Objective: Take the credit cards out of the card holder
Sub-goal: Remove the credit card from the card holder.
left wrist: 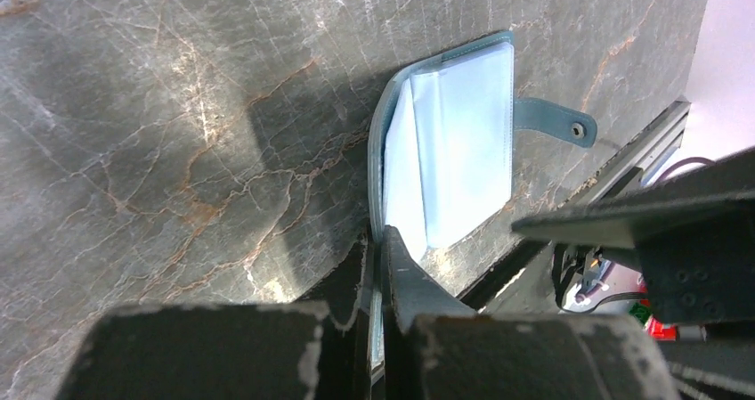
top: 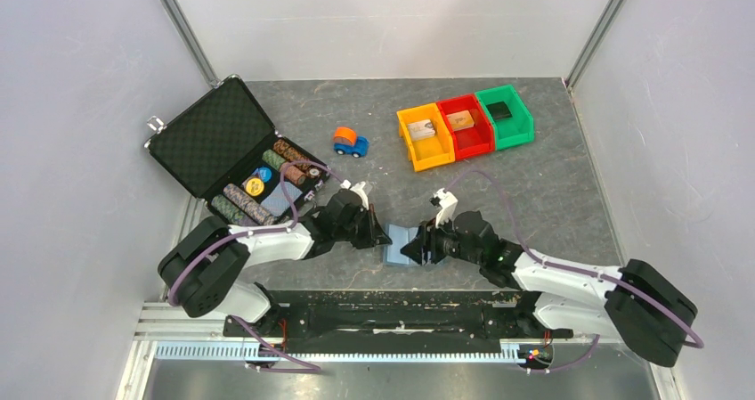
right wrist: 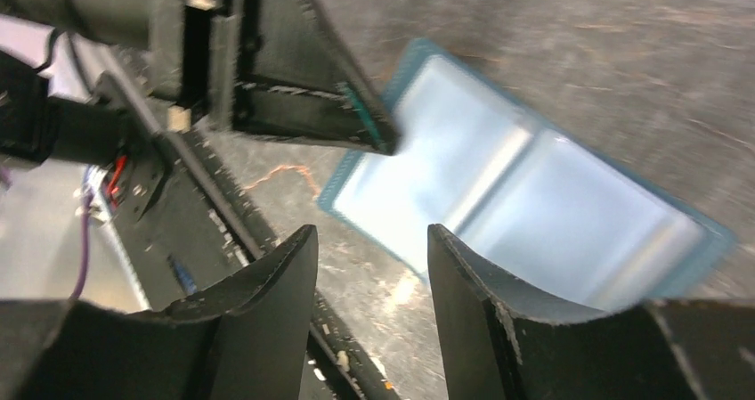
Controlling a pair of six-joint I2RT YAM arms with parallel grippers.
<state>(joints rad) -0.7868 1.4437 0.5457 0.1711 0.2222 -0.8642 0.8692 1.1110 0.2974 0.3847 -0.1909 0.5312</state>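
My desk (top: 552, 186): dark grey stone-look top, pale veins. Plain pale walls (top: 392, 17) on three sides, metal struts (top: 182, 26) at far corners. Ribbed metal rail (top: 356, 351) along near edge. Light even.

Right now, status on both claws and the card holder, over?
Left claw shut on card holder edge. Right claw open, beside it. It's open, pockets look empty. Nothing in the way.
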